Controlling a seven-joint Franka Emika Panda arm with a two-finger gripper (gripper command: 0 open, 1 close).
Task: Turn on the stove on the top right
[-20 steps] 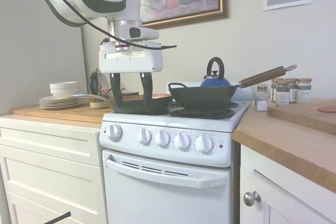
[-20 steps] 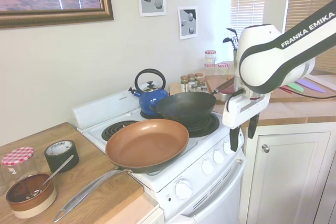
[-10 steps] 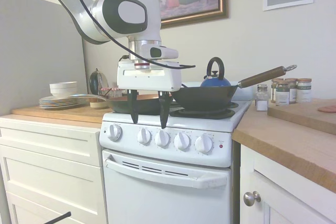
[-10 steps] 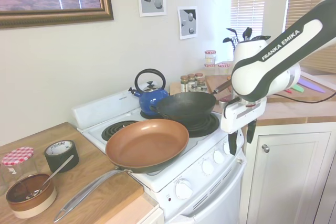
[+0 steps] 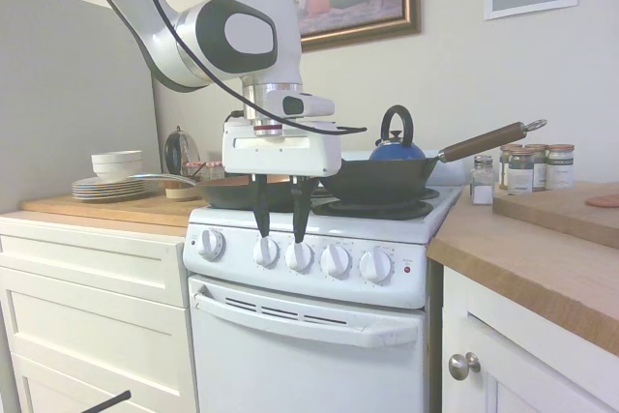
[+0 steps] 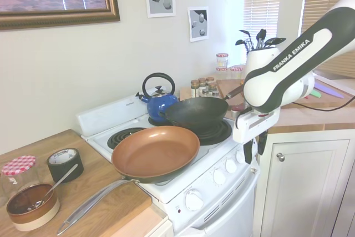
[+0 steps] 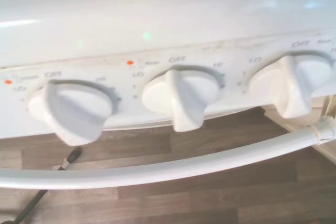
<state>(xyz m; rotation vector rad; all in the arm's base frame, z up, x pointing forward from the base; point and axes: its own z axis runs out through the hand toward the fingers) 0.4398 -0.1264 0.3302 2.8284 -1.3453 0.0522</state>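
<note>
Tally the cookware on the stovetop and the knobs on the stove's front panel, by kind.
Knobs on the stove front: 5, first at
Frying pan, copper-coloured inside: 1
Black wok with wooden handle: 1
Blue kettle: 1
Total: 8
The gripper hangs at the knob row.

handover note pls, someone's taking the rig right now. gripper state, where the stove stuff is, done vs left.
Gripper: open, holding nothing, fingers pointing down just in front of the stove's knob row, above the second and third knobs from the left in the first exterior view. No contact visible.
Stove: five front knobs; the three in the wrist view point at OFF. Copper frying pan on the front burner, black wok and blue kettle further back.
Done: arm positioned at the knob panel.
Left: pick the knob for the top right burner, close on it, turn it on. Labels are too blurred to say which knob that is.
</note>
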